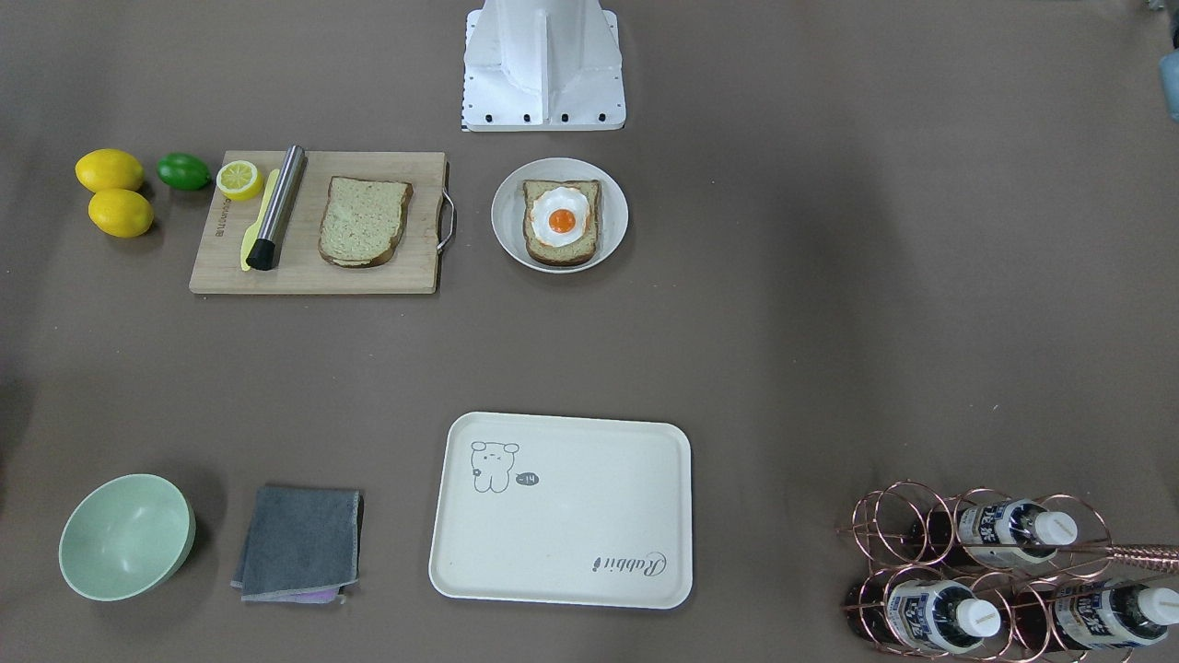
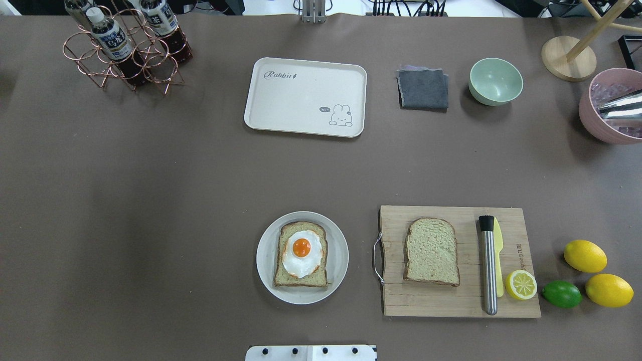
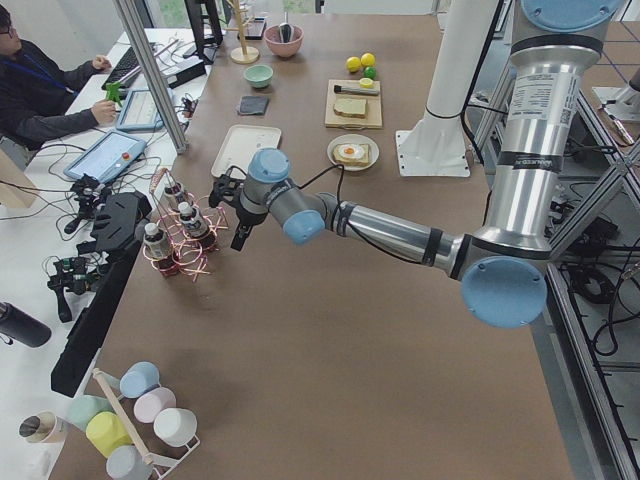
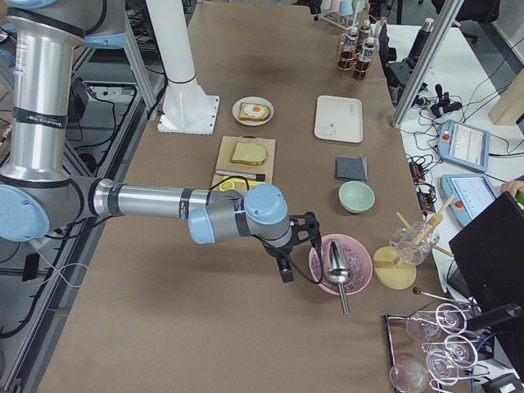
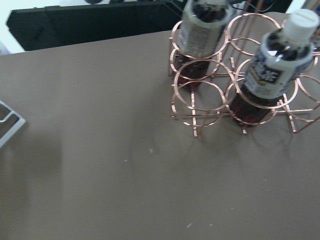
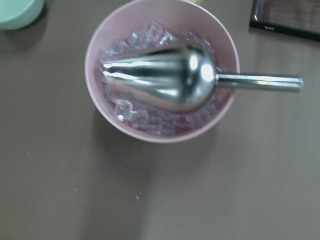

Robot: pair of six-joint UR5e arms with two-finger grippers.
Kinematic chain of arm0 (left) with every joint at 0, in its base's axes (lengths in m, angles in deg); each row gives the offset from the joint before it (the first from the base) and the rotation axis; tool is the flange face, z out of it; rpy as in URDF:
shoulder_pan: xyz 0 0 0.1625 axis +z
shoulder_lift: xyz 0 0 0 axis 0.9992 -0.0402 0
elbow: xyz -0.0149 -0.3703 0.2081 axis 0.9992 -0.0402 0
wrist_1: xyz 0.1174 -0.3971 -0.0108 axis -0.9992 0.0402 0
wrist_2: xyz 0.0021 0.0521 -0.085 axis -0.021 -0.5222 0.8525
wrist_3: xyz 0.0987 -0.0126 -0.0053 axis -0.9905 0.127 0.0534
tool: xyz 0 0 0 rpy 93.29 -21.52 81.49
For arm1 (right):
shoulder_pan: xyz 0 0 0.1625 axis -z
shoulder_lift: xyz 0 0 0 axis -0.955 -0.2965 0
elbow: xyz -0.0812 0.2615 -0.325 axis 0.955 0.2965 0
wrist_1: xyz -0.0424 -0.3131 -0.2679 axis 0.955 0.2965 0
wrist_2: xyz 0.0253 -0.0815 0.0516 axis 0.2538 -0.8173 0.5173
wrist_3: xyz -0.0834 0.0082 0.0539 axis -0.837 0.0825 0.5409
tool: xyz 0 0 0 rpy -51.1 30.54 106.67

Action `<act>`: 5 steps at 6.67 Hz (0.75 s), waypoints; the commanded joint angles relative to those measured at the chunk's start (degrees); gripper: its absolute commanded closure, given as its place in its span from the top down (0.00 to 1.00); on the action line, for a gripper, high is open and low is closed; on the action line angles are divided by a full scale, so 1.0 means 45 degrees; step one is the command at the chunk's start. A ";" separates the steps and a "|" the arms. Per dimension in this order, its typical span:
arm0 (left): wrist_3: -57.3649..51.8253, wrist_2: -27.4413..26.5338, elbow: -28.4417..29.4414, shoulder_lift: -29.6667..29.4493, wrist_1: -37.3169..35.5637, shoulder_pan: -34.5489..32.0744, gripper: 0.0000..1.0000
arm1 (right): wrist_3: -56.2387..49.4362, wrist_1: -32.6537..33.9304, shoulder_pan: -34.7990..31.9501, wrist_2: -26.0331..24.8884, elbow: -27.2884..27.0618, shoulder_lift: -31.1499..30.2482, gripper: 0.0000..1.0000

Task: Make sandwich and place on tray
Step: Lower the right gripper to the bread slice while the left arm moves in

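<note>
Wooden cutting board [image 2: 436,301], nearest the robot, carries the loose bread slice [image 2: 432,250]; beside it the white plate [image 2: 263,258] holds the other slice [image 2: 301,280] under the fried egg [image 2: 301,253], so assembly has not begun. Next, I judge, the loose slice goes onto the egg. Farther out lies the tray [image 2: 301,100]. Left jaws and right jaws hang at the ends of the tabletop [image 2: 150,225]; both are open.

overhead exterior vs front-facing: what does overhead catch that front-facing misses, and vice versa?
Only overhead: the pink bowl of ice with its metal scoop, and a round wooden stand base.

Only front-facing: the robot mount's upright column; overhead catches just its base plate.

Both: the tray, the plate carrying a bread slice topped with a fried egg, the second bread slice on the cutting board, green bowl, grey cloth, bottle rack.
</note>
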 commanded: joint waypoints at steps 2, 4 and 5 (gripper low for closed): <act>0.1325 0.0143 -0.0648 -0.1063 0.0031 0.2105 1.00 | 0.4811 -0.0776 0.2846 0.0413 -0.0620 0.1593 1.00; 0.3120 0.0086 -0.0589 -0.1728 0.0030 0.3046 0.98 | 0.9812 -0.1637 0.4941 -0.0246 -0.1072 0.2609 1.00; 0.3668 0.0143 -0.0667 -0.1865 0.0069 0.3264 0.97 | 1.1827 -0.1756 0.5859 -0.0870 -0.1654 0.2612 0.99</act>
